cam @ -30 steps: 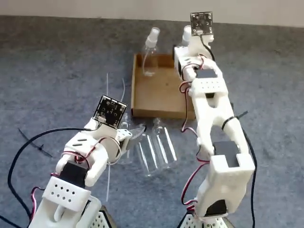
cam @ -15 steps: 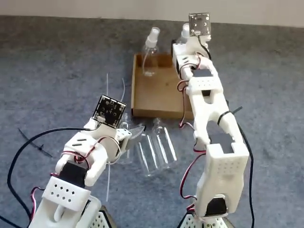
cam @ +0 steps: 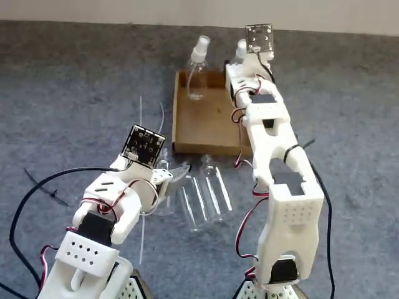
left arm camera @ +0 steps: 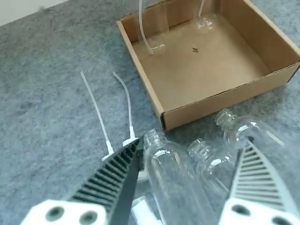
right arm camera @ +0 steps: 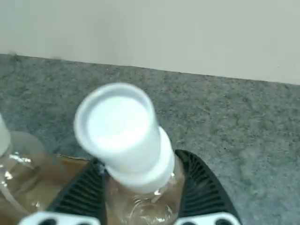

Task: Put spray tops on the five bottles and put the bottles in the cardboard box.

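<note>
A capped spray bottle [right arm camera: 117, 126] is clamped by the right gripper [right arm camera: 140, 165] at the far corner of the cardboard box [cam: 209, 134], release judged due next, while three uncapped bottles [left arm camera: 168, 173] are straddled by the wide-open, empty left gripper [left arm camera: 192, 143].

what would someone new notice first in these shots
The right gripper stands out, its jaws shut on a white-capped bottle at the far corner of the cardboard box, beside a second capped bottle standing inside. Nearer, the left gripper hangs open-jawed over three uncapped bottles lying on the grey carpet in front of the box.
</note>
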{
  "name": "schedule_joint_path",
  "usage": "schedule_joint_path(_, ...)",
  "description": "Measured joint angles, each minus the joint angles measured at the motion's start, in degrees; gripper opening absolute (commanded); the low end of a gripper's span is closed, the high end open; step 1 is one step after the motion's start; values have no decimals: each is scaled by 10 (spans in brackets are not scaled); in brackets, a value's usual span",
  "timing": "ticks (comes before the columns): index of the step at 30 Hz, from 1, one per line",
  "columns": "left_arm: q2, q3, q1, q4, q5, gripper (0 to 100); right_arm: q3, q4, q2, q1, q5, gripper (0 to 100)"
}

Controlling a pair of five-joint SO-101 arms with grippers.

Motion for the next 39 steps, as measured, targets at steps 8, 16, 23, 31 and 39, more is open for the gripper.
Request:
schedule_joint_path(8,0,0,0,0,0,287,-1,40,0,-1,-2,219)
schedule_joint_path(16,0,0,0,0,0,287,-1,40,0,-1,-2,221)
schedule_joint_path(23,0,0,0,0,0,287,-1,40,0,-5,-2,234)
schedule_joint_path(31,0,0,0,0,0,287,-1,75,0,-12,-2,322)
schedule_joint_path(39,0,1,0,0,0,287,-59,107,0,-14,-2,322)
